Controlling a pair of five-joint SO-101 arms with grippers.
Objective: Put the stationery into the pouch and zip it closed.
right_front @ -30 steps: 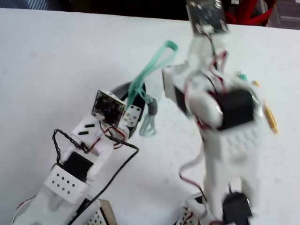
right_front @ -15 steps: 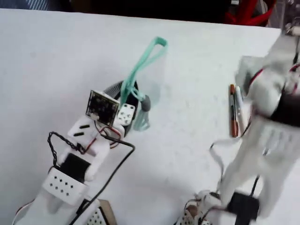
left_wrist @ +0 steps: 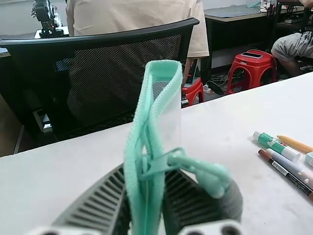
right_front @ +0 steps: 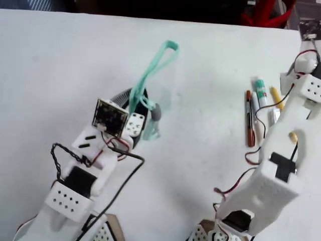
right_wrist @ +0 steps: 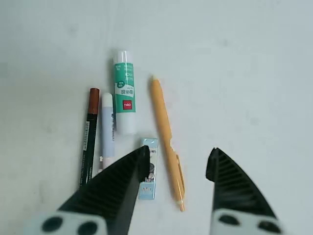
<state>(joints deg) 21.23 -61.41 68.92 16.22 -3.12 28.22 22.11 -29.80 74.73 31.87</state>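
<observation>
Left gripper clamps the mint-green translucent pouch mid-frame; right gripper, spread above the slim yellow pen, could roll it away by closing off-centre.

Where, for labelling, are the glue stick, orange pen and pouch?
glue stick (right_wrist: 124, 95), right wrist view, on its green label.
orange pen (right_wrist: 165, 132), right wrist view, mid-barrel.
pouch (left_wrist: 154, 103), left wrist view, on its green zip edge.

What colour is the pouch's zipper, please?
The zipper is mint green, clearest in the left wrist view.
</observation>
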